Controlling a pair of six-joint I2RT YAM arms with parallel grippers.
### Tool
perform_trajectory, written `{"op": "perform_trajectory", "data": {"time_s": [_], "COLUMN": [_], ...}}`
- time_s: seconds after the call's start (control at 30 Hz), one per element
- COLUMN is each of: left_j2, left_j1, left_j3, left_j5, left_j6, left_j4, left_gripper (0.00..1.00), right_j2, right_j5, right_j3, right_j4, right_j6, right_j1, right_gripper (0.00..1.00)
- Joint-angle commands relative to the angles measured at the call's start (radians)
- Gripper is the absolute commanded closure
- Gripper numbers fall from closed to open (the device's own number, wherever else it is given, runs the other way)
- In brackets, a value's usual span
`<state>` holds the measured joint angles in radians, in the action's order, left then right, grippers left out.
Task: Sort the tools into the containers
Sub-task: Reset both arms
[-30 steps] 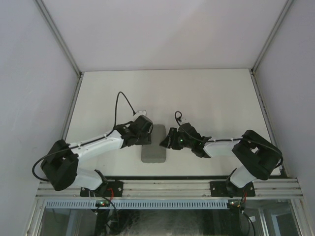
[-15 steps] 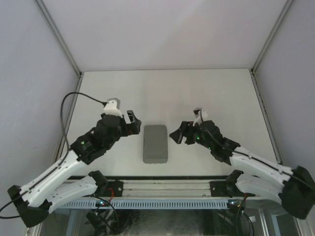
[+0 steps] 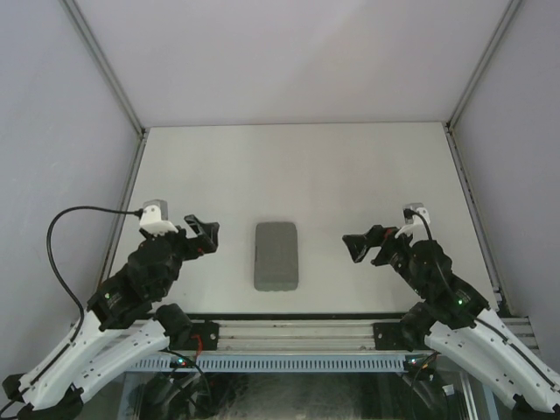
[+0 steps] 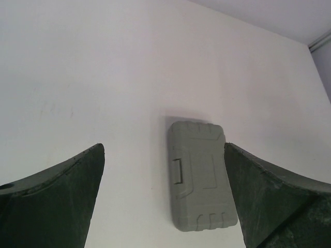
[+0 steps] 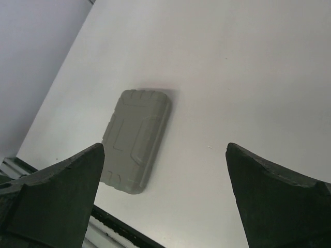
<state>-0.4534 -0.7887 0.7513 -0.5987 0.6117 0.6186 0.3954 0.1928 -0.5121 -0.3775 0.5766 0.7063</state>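
Both my grippers stand spread as wide as they go, and neither holds or touches anything. My left gripper [image 3: 208,236] hangs above the white table [image 3: 367,166] on the left side, jaws pointing in toward the middle. My right gripper [image 3: 355,248] hangs above the right side, pointing back the other way. The two are well apart from each other.

Between them, flat on the table near its front edge, lies the grey case [image 3: 276,255]. It is a rounded rectangle and, as far as I can tell, closed up into one plain slab. Its long sides run away from my bases. It sits well clear of both grippers and somewhat nearer the left one.

From my left wrist I see my two dark fingers [image 4: 62,196] at the bottom corners, with bare table and the case in the gap between them. From my right wrist my fingers [image 5: 274,201] frame the picture the same way, and the case lies toward the left finger.

The lid of the case carries shallow moulded panels and short ribs at both narrow ends. A small rectangular clasp [image 4: 177,171] sits on one long edge.
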Motion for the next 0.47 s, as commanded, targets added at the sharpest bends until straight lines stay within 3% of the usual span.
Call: {"op": "perform_trajectory", "data": {"time_s": [0.0, 0.43], "left_j2": [0.057, 0.124], "left_j1": [0.006, 0.006], "left_j3": [-0.042, -0.073], "left_j5": [-0.064, -0.12], "left_j6": [0.022, 0.084], "left_j4": [0.033, 0.087], "left_gripper": [0.0, 0.0], "right_j2": [-0.035, -0.077], "right_j5": [0.074, 0.135], "right_j3": [-0.01, -0.01], "right_j4": [-0.124, -0.175], "right_j6": [-0.042, -0.075], "right_j1": [-0.005, -0.004], "right_gripper": [0.0, 0.0]}}
